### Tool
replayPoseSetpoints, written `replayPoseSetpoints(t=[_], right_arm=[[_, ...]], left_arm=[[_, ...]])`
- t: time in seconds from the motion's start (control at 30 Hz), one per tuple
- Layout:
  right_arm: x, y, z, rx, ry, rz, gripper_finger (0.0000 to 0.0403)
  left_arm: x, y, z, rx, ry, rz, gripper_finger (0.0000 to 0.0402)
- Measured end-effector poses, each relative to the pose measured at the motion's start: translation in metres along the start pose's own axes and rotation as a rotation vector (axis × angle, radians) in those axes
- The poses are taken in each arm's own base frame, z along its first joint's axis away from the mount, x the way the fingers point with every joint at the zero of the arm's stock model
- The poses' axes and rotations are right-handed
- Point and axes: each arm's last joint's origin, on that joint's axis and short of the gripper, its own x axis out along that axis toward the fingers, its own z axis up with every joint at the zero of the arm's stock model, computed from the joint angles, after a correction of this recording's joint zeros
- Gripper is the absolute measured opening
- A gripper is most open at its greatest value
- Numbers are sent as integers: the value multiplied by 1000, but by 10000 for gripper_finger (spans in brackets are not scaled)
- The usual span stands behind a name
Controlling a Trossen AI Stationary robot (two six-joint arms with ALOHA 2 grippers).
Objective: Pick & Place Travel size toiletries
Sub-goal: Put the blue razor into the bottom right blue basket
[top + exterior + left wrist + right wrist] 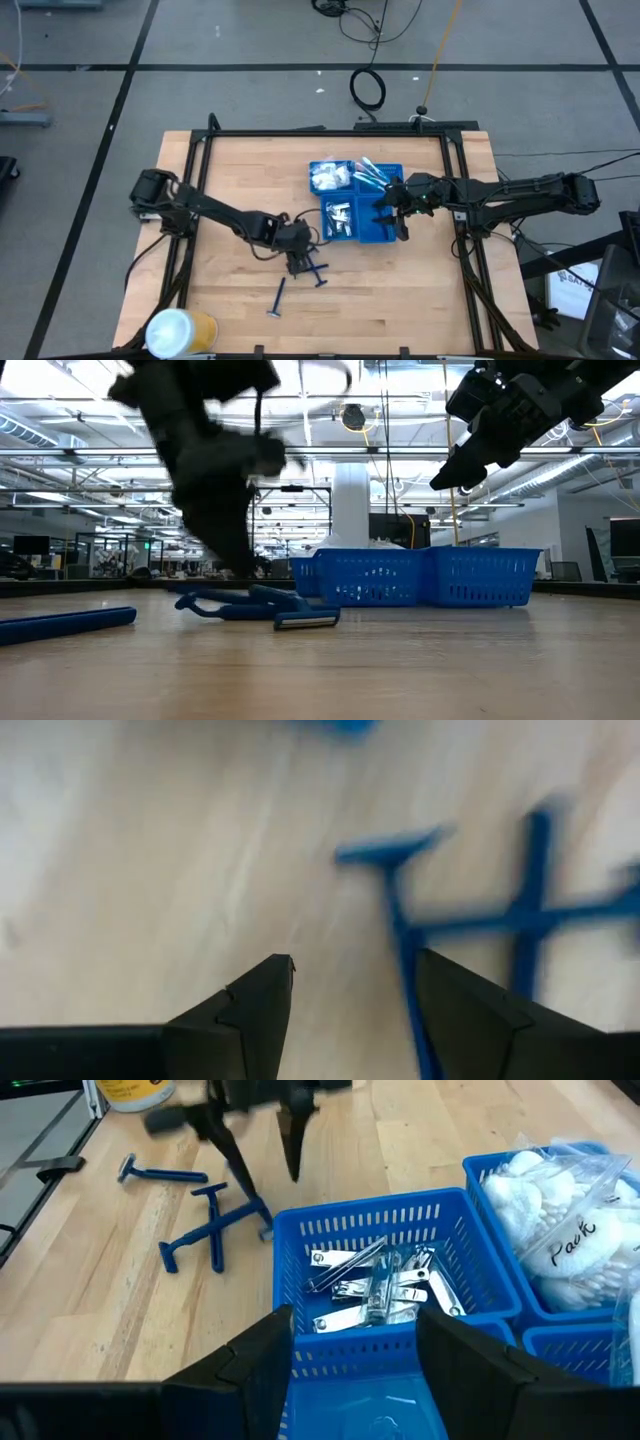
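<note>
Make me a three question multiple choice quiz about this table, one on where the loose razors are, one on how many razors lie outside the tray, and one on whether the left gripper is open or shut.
1. Where do the loose blue razors lie?
A. On the wood beside the blue tray
B. In the tray's packet compartment
C. On the white-and-yellow roll

2. How many razors lie outside the tray?
A. One
B. Three
C. Six

3. How is the left gripper?
A. Shut on a razor
B. Open, holding nothing
C. Shut on the tray's wall

Answers: 1 A, the high view shows them on bare wood near the tray. 2 B, two crossed plus a single razor apart. 3 B, the left wrist view shows its fingers spread over the razors.
</note>
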Motion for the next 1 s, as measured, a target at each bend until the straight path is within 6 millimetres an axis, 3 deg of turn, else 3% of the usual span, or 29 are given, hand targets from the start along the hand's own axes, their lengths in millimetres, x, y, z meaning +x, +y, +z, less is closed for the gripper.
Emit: replayPoseSetpoints(t=[0.1,0.23,0.83,1.0], right_arm=[[0,0,0,2,2,0,197],[0,0,-1,2,8,0,196],[0,0,-1,3,7,-1,196],[0,0,-1,3,8,0,196]], left_arm=[[-17,-2,7,13,-71,-22,209],[-17,-6,3,46,-55,-23,209],[27,-12,-22,-47,134,50,209],[25,-6,-30,-57,216,123,175]])
